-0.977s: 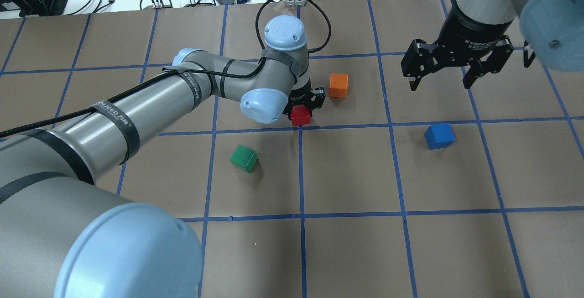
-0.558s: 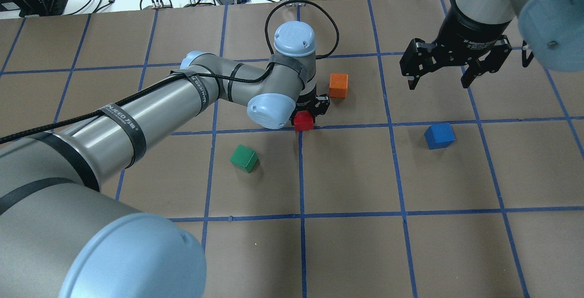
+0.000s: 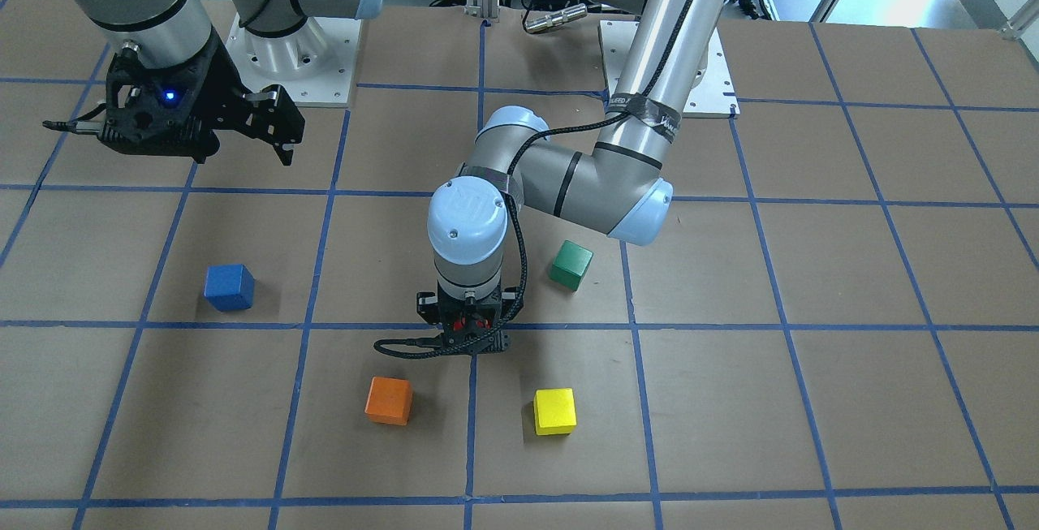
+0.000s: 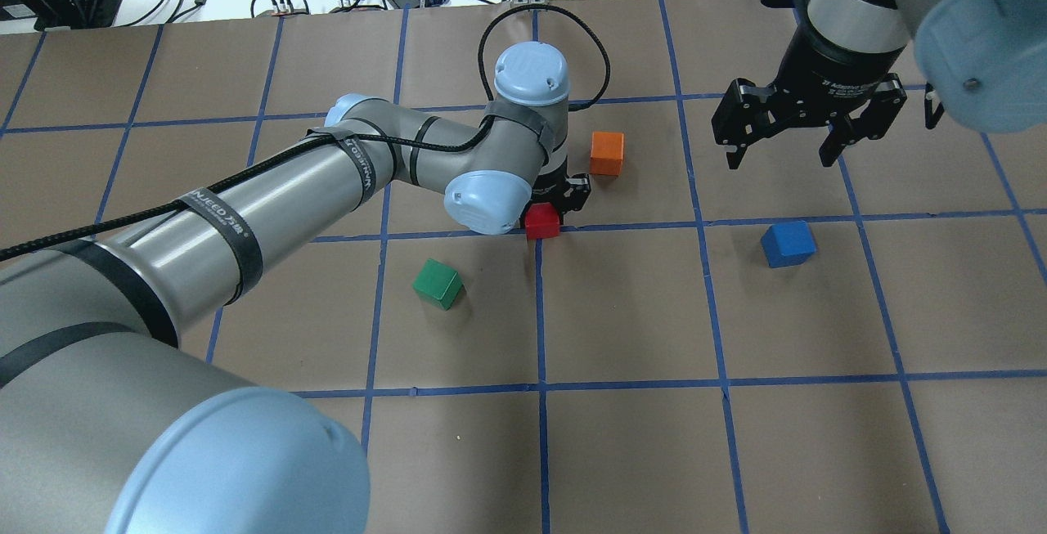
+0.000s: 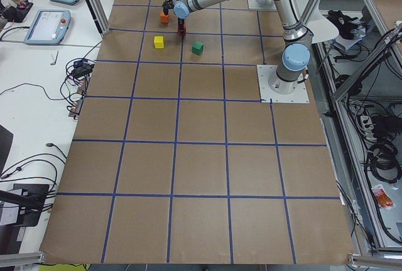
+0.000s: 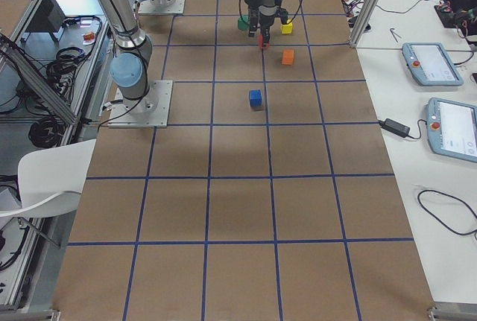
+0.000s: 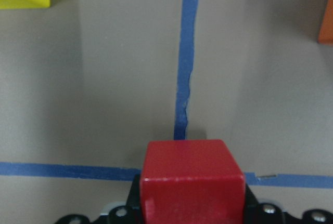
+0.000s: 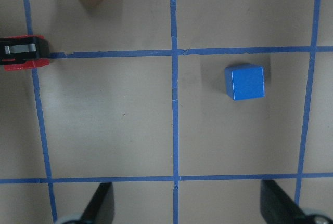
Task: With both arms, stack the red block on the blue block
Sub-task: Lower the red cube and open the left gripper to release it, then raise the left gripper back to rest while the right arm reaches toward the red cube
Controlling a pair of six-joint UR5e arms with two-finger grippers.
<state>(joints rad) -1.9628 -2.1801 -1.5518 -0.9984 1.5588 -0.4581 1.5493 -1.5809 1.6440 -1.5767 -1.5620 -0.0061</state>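
Note:
The red block (image 4: 541,221) is held between the fingers of my left gripper (image 4: 550,208), which points straight down over a blue tape crossing near the table's middle. It fills the bottom of the left wrist view (image 7: 192,182) and seems to hang just above the paper. The blue block (image 4: 788,243) stands alone on the table to the right, also in the right wrist view (image 8: 244,82). My right gripper (image 4: 777,163) hangs open and empty above the table, just beyond the blue block.
An orange block (image 4: 607,153) sits close beyond the left gripper. A green block (image 4: 438,284) lies nearer the robot, left of the red block. A yellow block (image 3: 554,411) shows in the front view, hidden by the left arm in the overhead view. Cables lie past the table's far edge.
The left arm has moved a little to the right and toward the robot with the red block in its grip. The right gripper has sunk slightly, still open.

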